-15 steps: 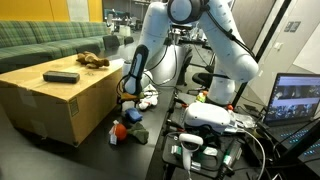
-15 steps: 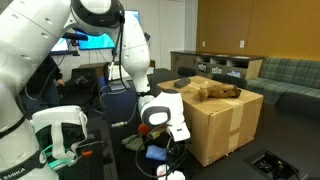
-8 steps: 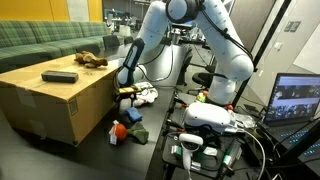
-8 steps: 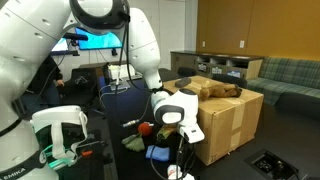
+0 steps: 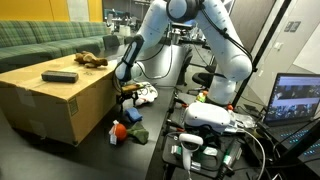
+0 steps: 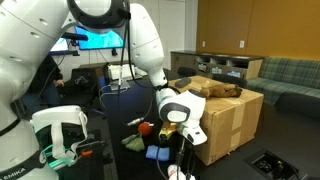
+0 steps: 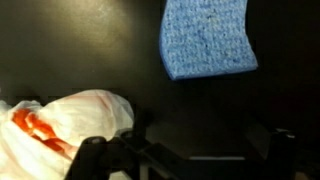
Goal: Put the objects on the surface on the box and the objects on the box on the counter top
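In the wrist view my gripper (image 7: 190, 160) stands open low over the dark counter top (image 7: 80, 40), with nothing between its fingers. A blue knitted cloth (image 7: 207, 40) lies ahead of it. A white cloth with orange-red marks (image 7: 70, 115) lies beside the left finger. In an exterior view the gripper (image 5: 126, 98) hangs just off the side of the brown box (image 5: 60, 105). A black remote-like bar (image 5: 60, 76) and a brown plush toy (image 5: 93, 59) rest on the box top. The plush toy (image 6: 215, 90) also shows on the box (image 6: 230, 125).
Small things lie on the dark surface beside the box: an orange item (image 6: 145, 127), a green cloth (image 6: 133, 142), a blue item (image 6: 157, 153) and a white cloth (image 5: 147, 96). A laptop (image 5: 298, 100) and cabled gear (image 5: 205, 125) stand close by. A green sofa (image 5: 45, 40) is behind.
The arm has kept the open gripper in the same place beside the box and at the same height. The things on the box have not moved, but the white cloth on the surface has shifted a little.
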Controlling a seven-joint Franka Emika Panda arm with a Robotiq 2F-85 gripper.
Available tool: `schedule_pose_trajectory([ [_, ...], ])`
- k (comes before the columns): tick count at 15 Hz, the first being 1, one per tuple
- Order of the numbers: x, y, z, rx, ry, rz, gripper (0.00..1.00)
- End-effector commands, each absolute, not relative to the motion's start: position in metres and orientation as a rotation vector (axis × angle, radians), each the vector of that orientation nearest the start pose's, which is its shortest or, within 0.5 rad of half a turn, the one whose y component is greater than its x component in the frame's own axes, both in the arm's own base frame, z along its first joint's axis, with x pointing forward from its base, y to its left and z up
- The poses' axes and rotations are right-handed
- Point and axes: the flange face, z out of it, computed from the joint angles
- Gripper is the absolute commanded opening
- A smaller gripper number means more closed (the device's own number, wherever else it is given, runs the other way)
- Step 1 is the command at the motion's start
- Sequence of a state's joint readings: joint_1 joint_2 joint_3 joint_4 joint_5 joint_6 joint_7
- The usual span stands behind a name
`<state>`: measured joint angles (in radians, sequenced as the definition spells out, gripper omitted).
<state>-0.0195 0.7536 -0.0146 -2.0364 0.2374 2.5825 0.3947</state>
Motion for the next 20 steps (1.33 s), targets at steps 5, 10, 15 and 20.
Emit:
schedule_pose_trajectory([
  [5,0.524,-0.018,0.062,-2.901,0.847,0.473,1.00],
  [10,0.507,0.010,0.047,-2.862,0.729,0.504,1.00],
  [15,0.496,0.024,0.047,-2.828,0.680,0.551,1.00],
  [20,0.484,0.031,0.048,-2.809,0.680,0.617,0.64],
])
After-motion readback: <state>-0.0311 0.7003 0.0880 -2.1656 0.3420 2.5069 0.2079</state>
